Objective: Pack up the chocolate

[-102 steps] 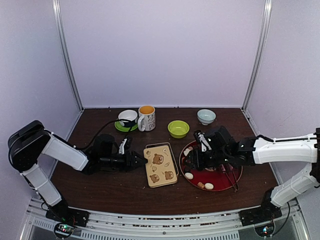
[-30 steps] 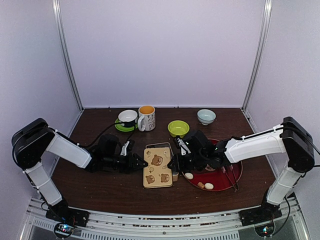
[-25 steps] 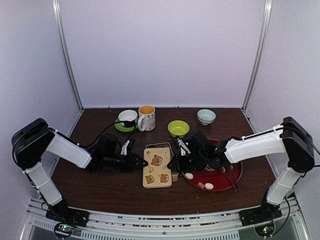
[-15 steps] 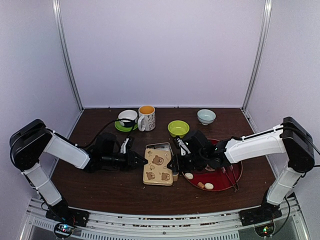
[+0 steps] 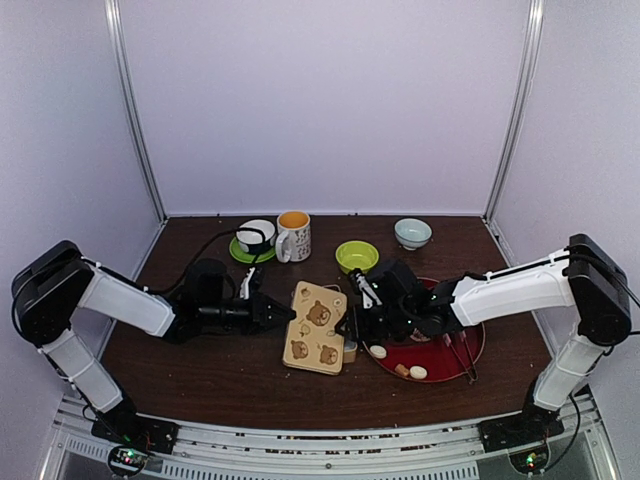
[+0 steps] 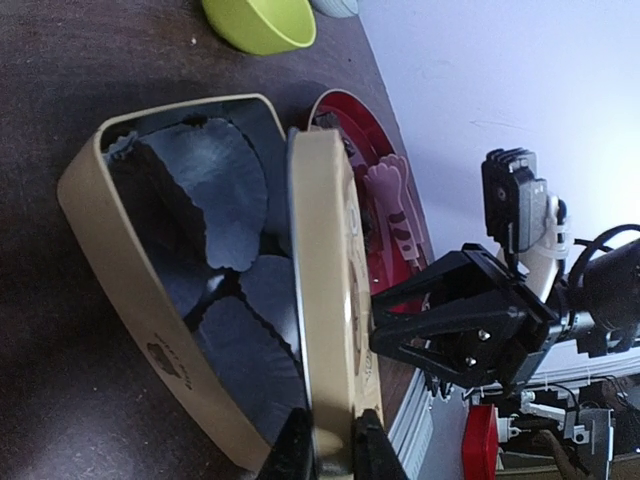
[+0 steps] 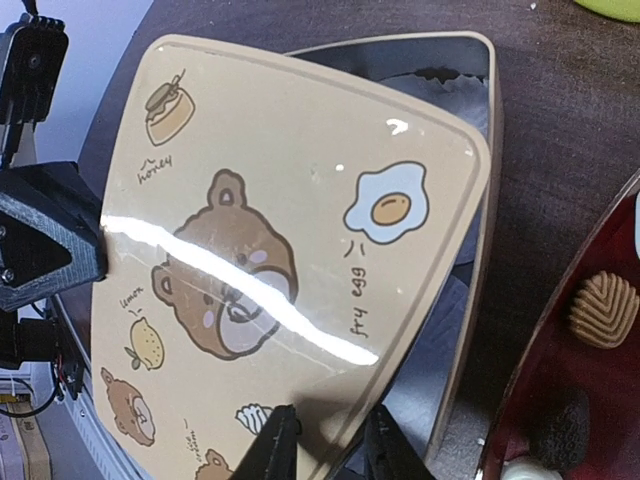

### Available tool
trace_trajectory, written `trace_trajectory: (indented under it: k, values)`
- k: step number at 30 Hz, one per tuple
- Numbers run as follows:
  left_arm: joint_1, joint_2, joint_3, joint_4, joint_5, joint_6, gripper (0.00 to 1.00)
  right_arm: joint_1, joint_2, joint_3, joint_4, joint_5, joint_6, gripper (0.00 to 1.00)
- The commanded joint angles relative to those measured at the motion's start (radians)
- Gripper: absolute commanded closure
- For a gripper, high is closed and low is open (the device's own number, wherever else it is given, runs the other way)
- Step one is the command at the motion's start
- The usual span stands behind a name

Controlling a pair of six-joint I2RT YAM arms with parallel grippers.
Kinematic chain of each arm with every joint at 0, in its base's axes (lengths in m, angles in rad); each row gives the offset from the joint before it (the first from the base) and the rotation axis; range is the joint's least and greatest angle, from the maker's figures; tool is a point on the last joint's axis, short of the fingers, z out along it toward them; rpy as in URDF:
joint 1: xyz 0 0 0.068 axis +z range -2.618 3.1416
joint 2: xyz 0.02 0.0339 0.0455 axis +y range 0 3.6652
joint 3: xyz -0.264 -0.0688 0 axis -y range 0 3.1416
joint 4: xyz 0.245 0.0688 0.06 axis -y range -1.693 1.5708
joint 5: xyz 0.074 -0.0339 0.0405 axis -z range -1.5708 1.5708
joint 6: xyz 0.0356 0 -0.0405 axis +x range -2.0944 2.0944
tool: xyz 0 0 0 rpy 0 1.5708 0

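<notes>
A tan lid with bear pictures [image 5: 316,329] hangs tilted over its open tin base [image 6: 112,232], which holds dark paper cups. My left gripper [image 5: 284,313] is shut on the lid's left edge, its fingertips [image 6: 296,450] pinching the rim. At the lid's right edge my right gripper [image 5: 350,325] is part open. The chocolate lies on the red plate [image 5: 446,362] to the right: a white piece [image 5: 378,351], a brown one [image 5: 401,369] and another white one [image 5: 418,372]. A tan ridged piece [image 7: 603,305] shows in the right wrist view.
At the back stand a white cup on a green saucer [image 5: 256,236], a mug [image 5: 293,235], a green bowl [image 5: 357,257] and a pale bowl [image 5: 412,232]. Tongs [image 5: 460,352] lie on the plate's right side.
The lid has come up off the tin base and now tilts between both grippers. My left gripper has closed on its left edge.
</notes>
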Motion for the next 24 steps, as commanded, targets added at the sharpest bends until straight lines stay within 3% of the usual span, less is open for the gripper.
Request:
trace_trajectory:
  k: [1, 8, 14, 24]
  values:
    - [-0.007, -0.05, 0.02, 0.063, 0.073, -0.006, 0.91, 0.007, -0.047, -0.007, 0.032, 0.039, -0.001, 0.76]
    - [-0.007, -0.131, 0.046, 0.008, 0.087, -0.007, 1.0, 0.007, -0.142, -0.046, 0.053, 0.095, -0.02, 0.73]
    - [-0.006, -0.213, 0.073, -0.018, 0.111, -0.028, 1.0, 0.007, -0.23, -0.092, 0.098, 0.143, -0.034, 0.73]
    - [-0.004, -0.418, 0.242, -0.597, -0.05, 0.248, 1.0, 0.007, -0.28, -0.124, 0.108, 0.189, -0.057, 0.73]
